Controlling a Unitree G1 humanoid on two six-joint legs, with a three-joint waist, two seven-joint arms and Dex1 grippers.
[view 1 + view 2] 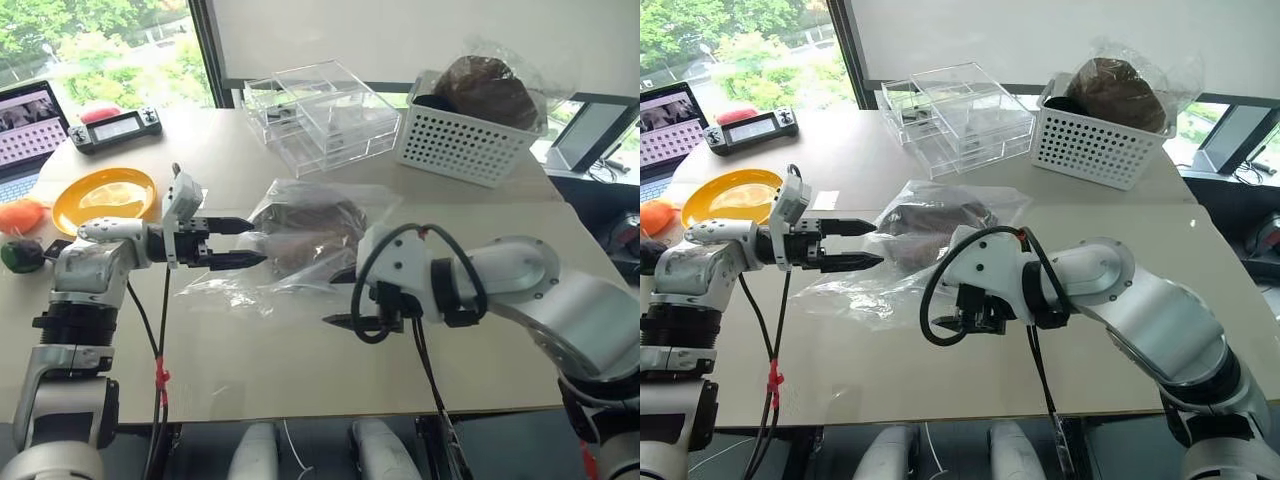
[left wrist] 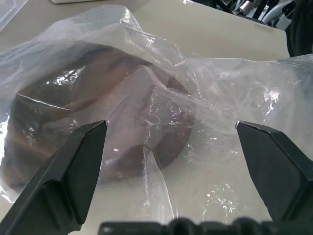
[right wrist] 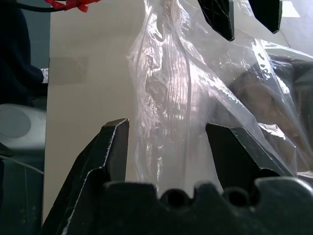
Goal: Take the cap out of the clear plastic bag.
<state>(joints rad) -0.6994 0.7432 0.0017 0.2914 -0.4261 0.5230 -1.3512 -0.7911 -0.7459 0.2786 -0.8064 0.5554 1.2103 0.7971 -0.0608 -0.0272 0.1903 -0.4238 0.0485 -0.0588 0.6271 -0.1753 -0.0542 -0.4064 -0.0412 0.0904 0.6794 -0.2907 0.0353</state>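
**Both claws at the bag, cap not yet out**

Left gripper (image 1: 238,243) has its two black fingers spread wide and holds nothing; I have it level, pointing at the side of the large, crinkly, clear plastic film bag (image 1: 262,275) on the pale tabletop (image 1: 300,370). Right gripper (image 3: 166,142) is partly open, its fingers on either side of a fold of loose film at the bag's near end, but from the wrist view I can't say for sure they touch it. I see no grip yet.

That soft, flattish, medium-brown fabric cap (image 2: 122,122) lies fully inside the bag, flat on the table, just beyond the left fingertips.

I judge this the approach step: both claws lined up, nothing pinched. Next I'd close the right claw on the slack film to anchor the bag, then find the mouth so the left can reach in for the cap's edge. Thin film may slip or bunch, and I'd rather not catch cap and plastic together.
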